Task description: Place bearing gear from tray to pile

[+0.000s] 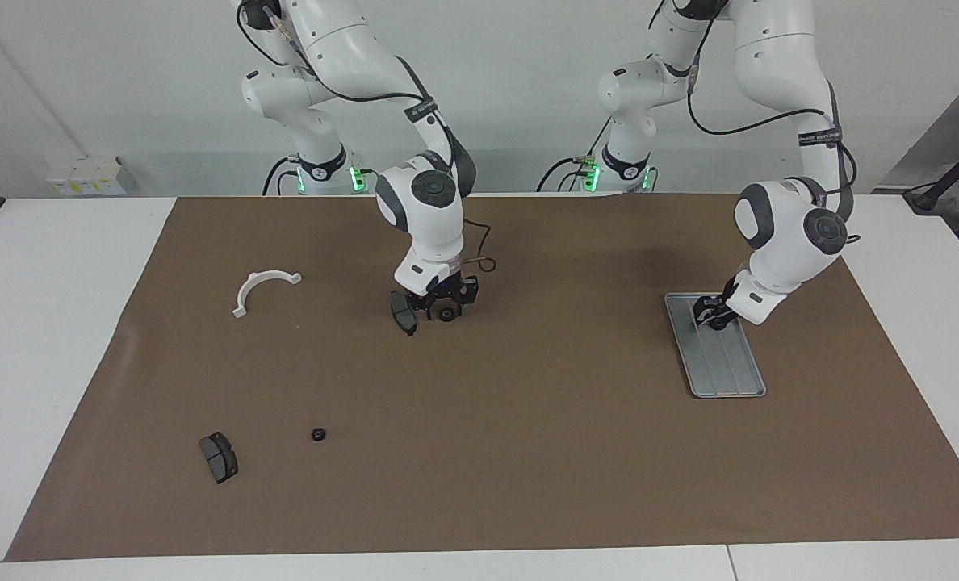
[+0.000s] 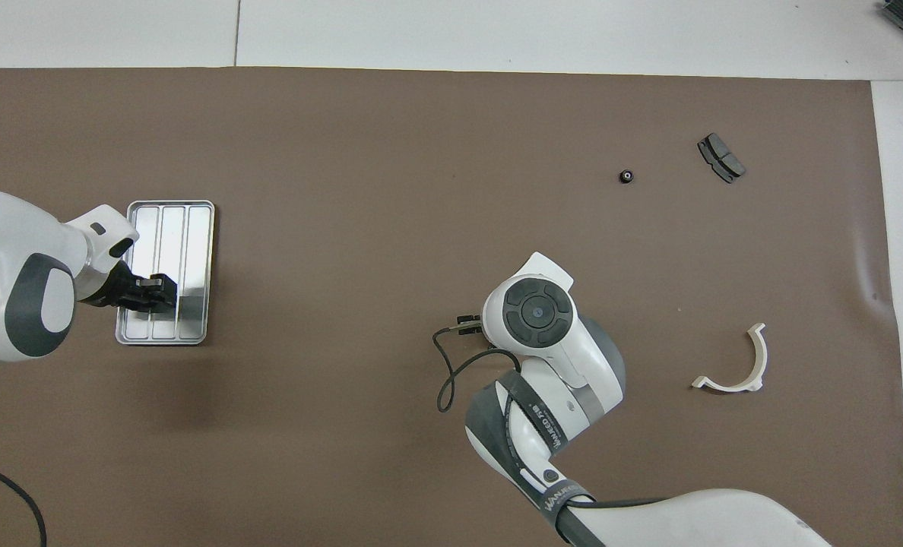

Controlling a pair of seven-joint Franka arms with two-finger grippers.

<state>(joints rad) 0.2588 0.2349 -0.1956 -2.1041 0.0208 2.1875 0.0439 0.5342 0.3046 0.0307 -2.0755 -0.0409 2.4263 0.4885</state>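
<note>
Black bearing gear (image 1: pixel 446 314) lies on the table, away from the right end effector (image 1: pixel 445 311), near a dark pad (image 1: pixel 403 313) of the pile. Left end effector (image 1: pixel 707 313) waits over the tray (image 1: pixel 730 379), fingers unreadable. Judged step: grasp; next, closing.
</note>
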